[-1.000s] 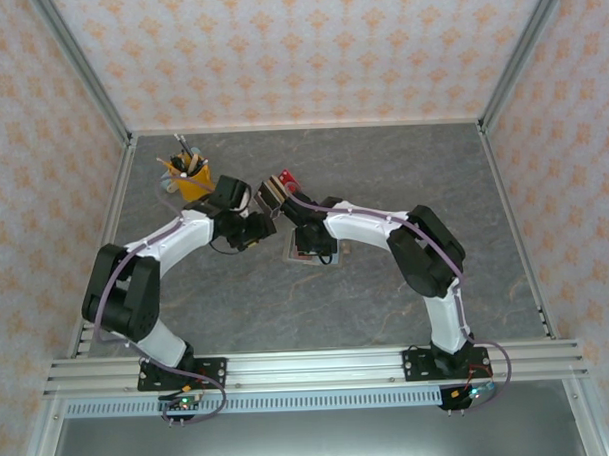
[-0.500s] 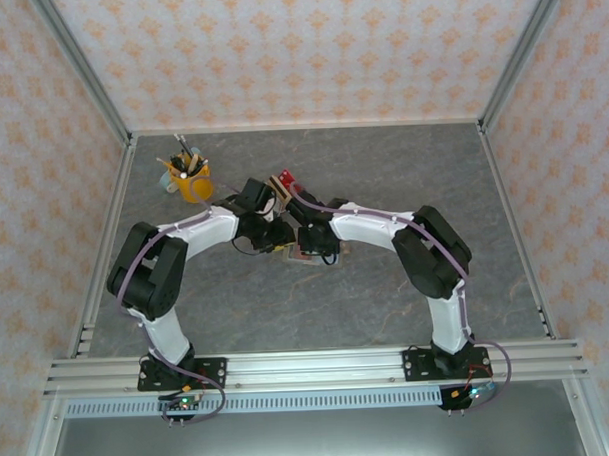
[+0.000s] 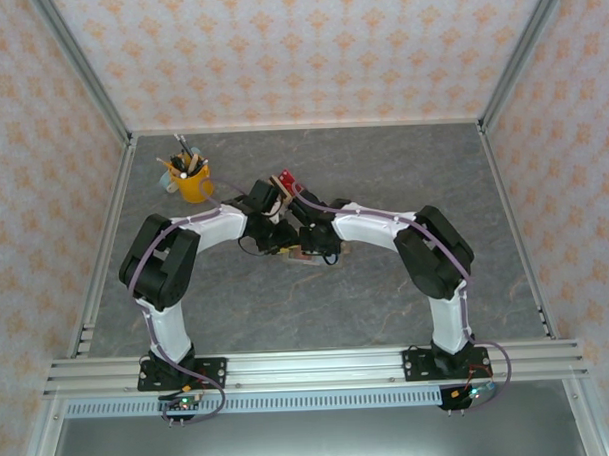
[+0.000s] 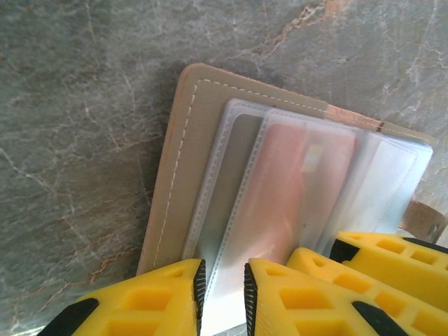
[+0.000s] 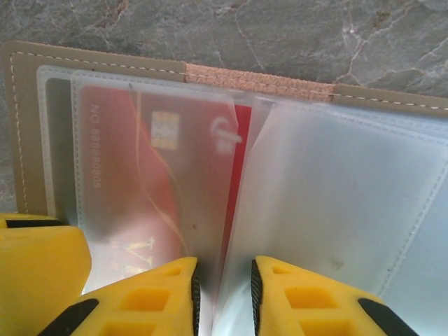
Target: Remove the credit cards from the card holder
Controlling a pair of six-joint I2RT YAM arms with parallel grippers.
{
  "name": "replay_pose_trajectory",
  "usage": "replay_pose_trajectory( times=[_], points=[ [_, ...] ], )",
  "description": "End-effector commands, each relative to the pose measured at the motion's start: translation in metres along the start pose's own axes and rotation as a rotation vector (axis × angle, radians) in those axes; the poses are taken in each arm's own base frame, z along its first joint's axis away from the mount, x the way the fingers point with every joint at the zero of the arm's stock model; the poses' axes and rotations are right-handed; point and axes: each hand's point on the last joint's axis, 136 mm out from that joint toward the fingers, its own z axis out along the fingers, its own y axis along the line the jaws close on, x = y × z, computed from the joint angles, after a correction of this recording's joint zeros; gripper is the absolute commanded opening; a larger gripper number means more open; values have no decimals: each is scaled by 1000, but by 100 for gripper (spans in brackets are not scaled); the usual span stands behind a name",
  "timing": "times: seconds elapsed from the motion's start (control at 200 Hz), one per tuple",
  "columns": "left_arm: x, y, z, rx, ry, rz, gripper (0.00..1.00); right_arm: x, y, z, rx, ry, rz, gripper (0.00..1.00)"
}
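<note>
The card holder point(image 4: 178, 175) lies open and flat near the middle of the bench point(image 3: 407, 304), well apart from every edge, with both arms bent in over it. Its cover is tan with a line of pale stitching just inside the rim, its corners are rounded, and a rougher pinkish-tan strip runs along the fold at the spine. Inside it is a stack of clear, slightly frosted plastic sleeves that fan out from the spine like pages. One sleeve holds a red card point(image 5: 140, 175) with a small gold chip, a pale swirl across its face and a row of embossed digits down one side; in the left wrist view the same card looks washed-out pink through the plastic. The sleeve behind it looks grey, and I cannot tell whether it holds a card. The sleeves on the other half look empty and milky. The left jaws, with yellow fingers point(image 4: 157, 301), stand only a narrow gap apart at the holder's open edge, and the edge of a sleeve lies between them; I cannot tell whether they pinch it. The right jaws, whose fingers point(image 5: 301, 301) are also yellow, sit just beside them with the same narrow gap. A raised sleeve leaf runs down into that gap, and whether it is gripped I cannot tell.
</note>
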Motion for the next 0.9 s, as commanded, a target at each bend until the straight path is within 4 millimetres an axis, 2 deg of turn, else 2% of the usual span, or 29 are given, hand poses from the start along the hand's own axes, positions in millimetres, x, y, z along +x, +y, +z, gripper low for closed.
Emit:
replay_pose_trajectory(
  times=[0.0,0.22,0.375,0.39,0.425,0.891],
  points=[
    [-1,2,2,-30,6,3,25,17,-21,9,58,56,-7,26],
    [2,8,7,-46,26,-6,25,20,-14,10,-26,82,2,25],
    [4,7,7,-35,34,-9,26,19,-16,11,-56,93,28,25],
    [6,13,14,-49,52,-18,26,20,-16,12,-57,95,31,25],
    [7,14,16,-51,57,-20,26,20,-17,12,-63,98,36,24],
    [12,15,19,-59,103,-7,29,19,-19,15,-146,121,99,23]
  ],
)
